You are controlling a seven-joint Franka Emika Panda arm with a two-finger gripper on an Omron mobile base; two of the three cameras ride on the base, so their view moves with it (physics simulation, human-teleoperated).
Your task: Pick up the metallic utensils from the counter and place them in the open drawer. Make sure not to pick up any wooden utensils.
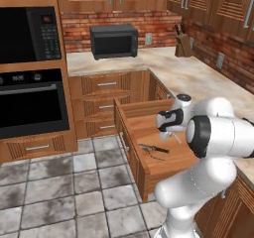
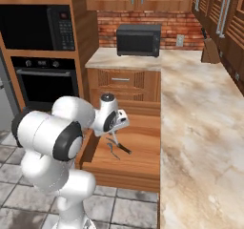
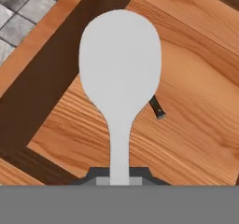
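My gripper point(image 3: 119, 178) is shut on the handle of a silver round-bowled spoon point(image 3: 120, 73), which hangs over the open drawer point(image 3: 196, 139). In the left base view the gripper point(image 1: 170, 131) hovers above the drawer's point(image 1: 144, 128) light wood interior, the spoon point(image 1: 176, 138) slanting down from it. On the drawer floor lie a black-handled knife point(image 1: 155, 148) and a thin grey piece point(image 1: 156, 157). From the right base view, the gripper point(image 2: 116, 129) is just above that knife point(image 2: 123, 147) and grey piece point(image 2: 112, 150). The knife's handle end point(image 3: 158, 108) peeks out beside the spoon bowl.
The marbled counter point(image 1: 198, 78) point(image 2: 200, 128) runs to the right of the drawer, with a black microwave point(image 1: 114, 41) and a knife block point(image 1: 183, 46) at its far end. A built-in oven point(image 1: 30, 100) stands at left over the grey tiled floor point(image 1: 59, 182).
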